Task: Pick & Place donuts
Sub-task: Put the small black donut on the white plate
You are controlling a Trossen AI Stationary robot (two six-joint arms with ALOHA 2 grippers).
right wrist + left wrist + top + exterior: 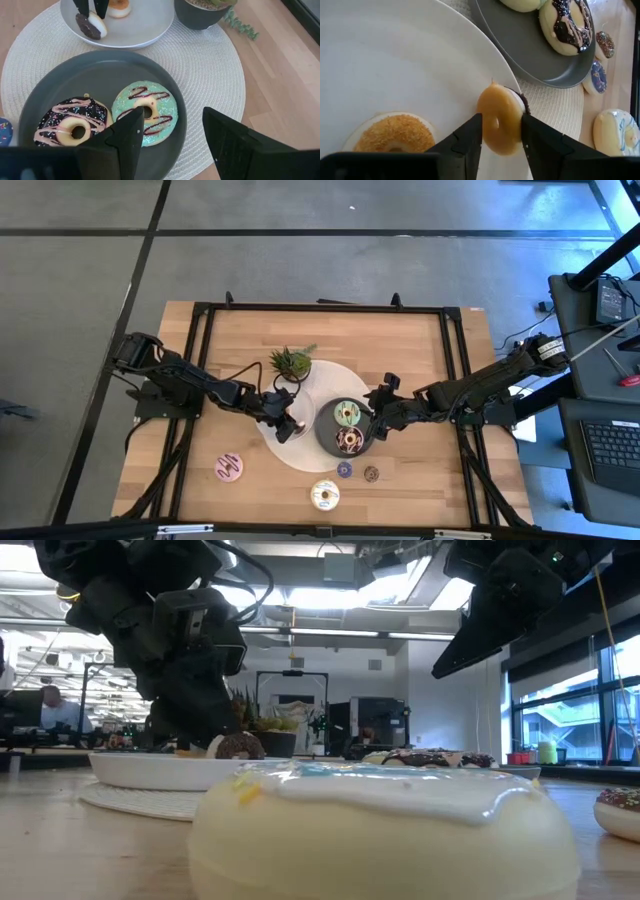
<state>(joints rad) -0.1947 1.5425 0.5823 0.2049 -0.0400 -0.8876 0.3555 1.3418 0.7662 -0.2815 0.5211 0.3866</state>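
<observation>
My left gripper (287, 423) was down over the white plate (395, 60), which touched the grey plate (45, 90) on the left arm's side. Its fingers (470, 142) stood one at each face of a mini donut (497, 127). That donut stood on edge on the white plate, near the rim facing the grey plate. The fingertips were right against it, but I could not tell whether they pressed it or had let go. An orange donut (395, 132) lay flat on the same plate, farther from the grey plate.

My right gripper (172, 135) hung above the grey plate with its fingers (125, 140) wide and holding nothing. On the grey plate lay a green donut (145, 112) and a chocolate donut (72, 127), touching each other.

Both plates sat on a woven mat (210, 65). A plant (292, 363) stood beyond the grey plate, at the mat's far edge.

On bare table in front of the grey plate lay a purple mini (344, 470) and a sprinkled mini (371, 473), near each other. A white donut (324, 496) lay farther forward. A pink donut (230, 468) lay well apart from the grey plate, toward the left arm.
</observation>
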